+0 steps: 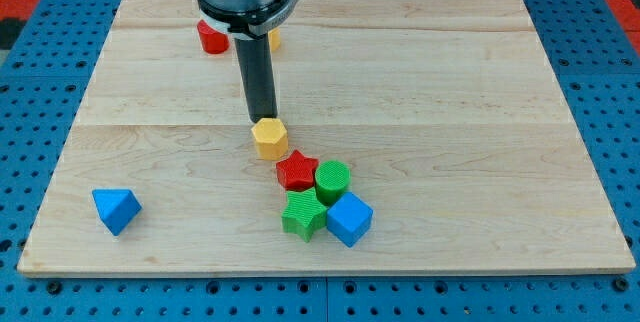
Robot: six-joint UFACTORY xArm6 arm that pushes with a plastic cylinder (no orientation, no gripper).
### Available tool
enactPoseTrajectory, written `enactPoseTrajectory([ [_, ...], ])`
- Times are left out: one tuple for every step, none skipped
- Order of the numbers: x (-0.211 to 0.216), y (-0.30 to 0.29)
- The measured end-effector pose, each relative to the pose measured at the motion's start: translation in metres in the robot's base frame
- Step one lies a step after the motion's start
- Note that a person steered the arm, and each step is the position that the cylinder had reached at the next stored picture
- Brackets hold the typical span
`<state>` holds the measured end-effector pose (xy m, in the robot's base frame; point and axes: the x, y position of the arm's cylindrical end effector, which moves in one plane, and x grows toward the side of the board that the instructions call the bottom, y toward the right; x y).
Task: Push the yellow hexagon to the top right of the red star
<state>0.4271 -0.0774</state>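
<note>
The yellow hexagon lies near the middle of the wooden board, just up and left of the red star and almost touching it. My tip stands right at the hexagon's top edge, touching or nearly touching it. The rod rises from there to the arm's body at the view's top.
A green cylinder, a green star and a blue cube cluster just below and right of the red star. A blue triangular block lies at the bottom left. A red block and a partly hidden yellow block sit at the top by the arm.
</note>
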Motion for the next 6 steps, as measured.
enactPoseTrajectory([
  [-0.028, -0.032],
  [0.006, -0.030],
  [0.040, -0.024],
  [0.047, -0.005],
  [0.040, 0.011],
  [0.021, 0.015],
])
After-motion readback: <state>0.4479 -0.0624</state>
